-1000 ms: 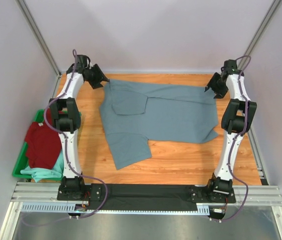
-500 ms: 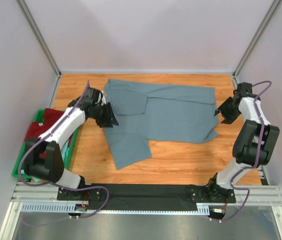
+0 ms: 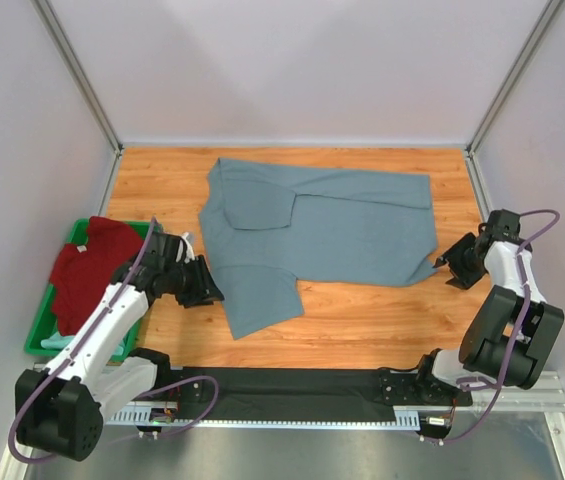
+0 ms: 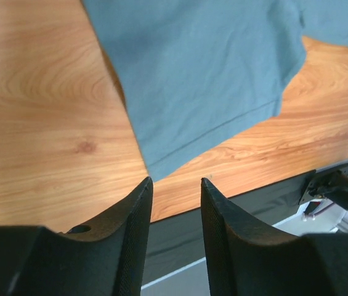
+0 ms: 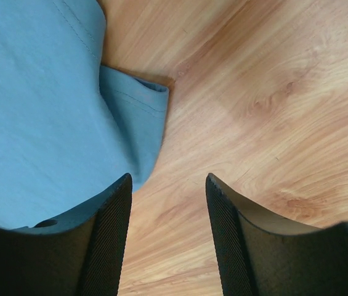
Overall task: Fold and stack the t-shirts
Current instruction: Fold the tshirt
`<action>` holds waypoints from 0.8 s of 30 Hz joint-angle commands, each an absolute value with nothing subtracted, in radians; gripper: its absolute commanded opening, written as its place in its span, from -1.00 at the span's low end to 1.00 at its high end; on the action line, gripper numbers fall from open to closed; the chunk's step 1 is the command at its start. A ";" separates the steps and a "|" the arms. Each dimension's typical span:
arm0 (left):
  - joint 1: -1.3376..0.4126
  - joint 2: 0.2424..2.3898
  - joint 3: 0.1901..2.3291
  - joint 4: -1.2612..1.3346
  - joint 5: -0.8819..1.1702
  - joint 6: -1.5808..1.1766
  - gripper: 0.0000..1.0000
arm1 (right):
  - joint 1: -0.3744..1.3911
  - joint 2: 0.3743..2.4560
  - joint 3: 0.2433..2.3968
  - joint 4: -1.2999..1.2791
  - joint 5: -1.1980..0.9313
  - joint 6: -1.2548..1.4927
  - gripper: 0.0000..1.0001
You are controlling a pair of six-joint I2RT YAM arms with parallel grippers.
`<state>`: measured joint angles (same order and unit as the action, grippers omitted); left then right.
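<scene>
The slate grey-blue t-shirt lies spread on the wooden table, one part folded over near its top left. It also shows in the left wrist view and the right wrist view. My left gripper is open and empty, low beside the shirt's lower left edge. My right gripper is open and empty, just right of the shirt's lower right corner. The dark red t-shirt lies in the bin over the mint-green t-shirt.
A green plastic bin stands at the table's left edge. A black strip runs along the near edge between the arm bases. White walls and metal posts enclose the table.
Both arms have swung from the shirt's far corners down toward the near side, and now sit low beside its lower edges. The shirt has not moved.
</scene>
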<state>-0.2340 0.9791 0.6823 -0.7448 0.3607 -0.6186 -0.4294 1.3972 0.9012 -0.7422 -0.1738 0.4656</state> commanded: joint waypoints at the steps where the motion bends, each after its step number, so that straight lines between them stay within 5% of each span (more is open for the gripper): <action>1: -0.229 0.960 0.667 -0.745 0.362 -0.667 -0.12 | -0.442 1.374 0.922 -0.684 -0.204 0.446 0.07; 12: -0.184 1.005 0.686 -0.778 0.394 -0.707 -0.20 | -0.449 1.514 0.982 -0.706 -0.241 0.469 -0.10; 15: -0.123 1.017 0.698 -0.801 0.472 -0.666 -0.12 | -0.449 1.519 0.971 -0.703 -0.241 0.477 -0.12; 19: -0.060 0.997 0.716 -0.830 0.491 -0.621 0.36 | -0.449 1.543 0.966 -0.680 -0.245 0.476 -0.13; 24: -0.060 0.988 0.713 -0.836 0.506 -0.611 0.42 | -0.451 1.563 0.948 -0.660 -0.235 0.495 -0.17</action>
<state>-0.0647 1.0004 0.6861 -0.8124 0.4641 -0.6388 -0.4423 1.5574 0.9436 -0.7052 -0.2371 0.4744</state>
